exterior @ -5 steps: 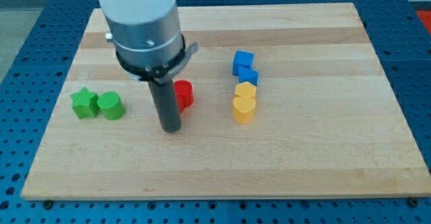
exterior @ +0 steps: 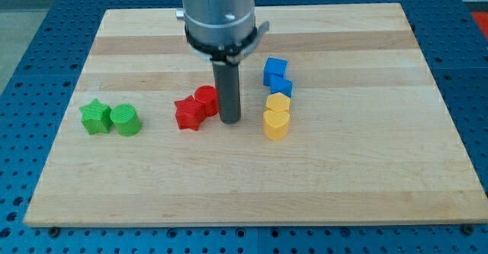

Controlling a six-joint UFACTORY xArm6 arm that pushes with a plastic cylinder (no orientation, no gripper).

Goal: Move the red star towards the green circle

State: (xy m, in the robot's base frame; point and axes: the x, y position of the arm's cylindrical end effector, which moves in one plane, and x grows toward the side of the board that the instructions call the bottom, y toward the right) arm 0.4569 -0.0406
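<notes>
The red star (exterior: pixel 188 114) lies left of the board's centre, touching a red round block (exterior: pixel 207 100) at its upper right. The green circle (exterior: pixel 125 120) sits at the view's left, touching a green star (exterior: pixel 95 117) on its left. My tip (exterior: pixel 230 120) rests on the board just right of the two red blocks, close to the red round block, and left of the yellow blocks.
Two blue blocks (exterior: pixel 276 76) stand right of centre, with a yellow hexagon and a yellow heart directly below them. The wooden board (exterior: pixel 381 170) lies on a blue perforated table; the arm's grey body hangs over the board's top middle.
My tip has moved to the view's right and slightly up, from the left side of the red blocks to their right side. The red star, hidden before, now shows.
</notes>
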